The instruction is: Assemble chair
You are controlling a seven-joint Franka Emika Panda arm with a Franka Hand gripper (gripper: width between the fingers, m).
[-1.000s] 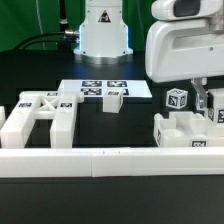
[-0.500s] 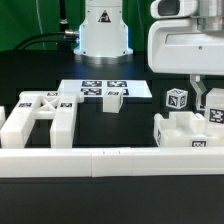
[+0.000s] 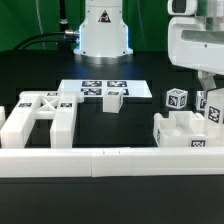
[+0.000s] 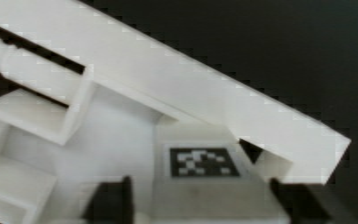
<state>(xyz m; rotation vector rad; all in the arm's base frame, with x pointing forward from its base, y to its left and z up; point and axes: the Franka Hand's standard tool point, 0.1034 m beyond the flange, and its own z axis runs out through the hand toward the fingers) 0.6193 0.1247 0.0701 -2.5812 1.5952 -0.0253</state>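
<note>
Hovering: end effector (image 4: 194, 203) above tagged chair piece (image 4: 197, 160)
Jaws: apart, flanking the tag
Location: exterior view's right, on bench (image 3: 135, 125)

Along the front runs the long rail (image 3: 110, 158), side to side across the table (image 3: 30, 80). Just behind it on the exterior view's left lies the H-shaped chair part (image 3: 38, 115). Over on the exterior view's right, also just behind the rail, sits the slab chair part (image 3: 185, 132). Behind that slab stands the first post (image 3: 177, 99), and the second post (image 3: 214, 110) is beside it, further right. Mid-table, further back, lies the marker board (image 3: 85, 88), with the small block (image 3: 113, 98) at its near edge. Behind the board stands the robot base (image 3: 105, 35).
</note>
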